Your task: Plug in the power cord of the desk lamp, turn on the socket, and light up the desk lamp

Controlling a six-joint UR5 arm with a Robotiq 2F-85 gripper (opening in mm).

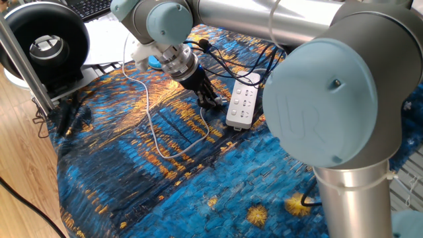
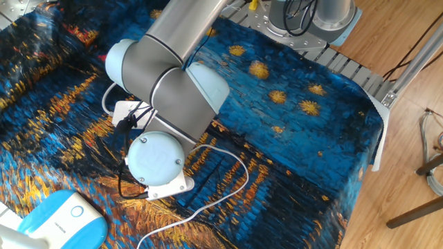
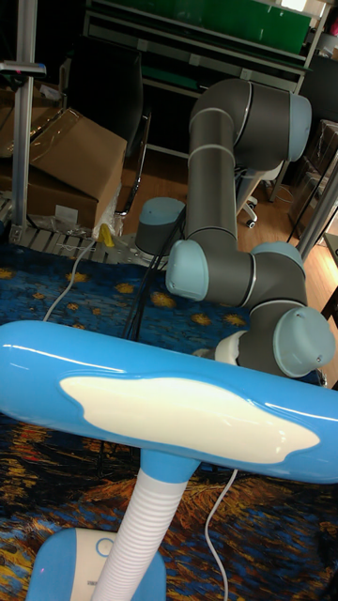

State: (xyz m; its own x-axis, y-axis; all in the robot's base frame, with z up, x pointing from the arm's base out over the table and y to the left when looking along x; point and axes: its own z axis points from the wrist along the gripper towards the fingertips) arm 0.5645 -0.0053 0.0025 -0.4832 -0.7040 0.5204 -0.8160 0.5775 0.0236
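My gripper (image 1: pixel 211 100) has its black fingers down at the cloth, just left of the socket (image 1: pixel 242 102), a white power strip. The thin white power cord (image 1: pixel 156 135) loops over the cloth and its end runs up to the fingers. The plug itself is partly visible there, and the fingers' gap is too dark to read. In the other fixed view my wrist covers the gripper and most of the socket (image 2: pixel 173 186); the power cord (image 2: pixel 241 168) curves out beside it. The desk lamp shows its blue head (image 3: pixel 160 404), white stem (image 3: pixel 141 535) and base (image 2: pixel 59 218).
A black ring-shaped device (image 1: pixel 45 45) stands at the far left on a stand. Black cables (image 1: pixel 228 63) trail behind the socket. My arm's large elbow joint (image 1: pixel 334 99) blocks the right side. A metal frame post (image 2: pixel 405 66) borders the table's edge.
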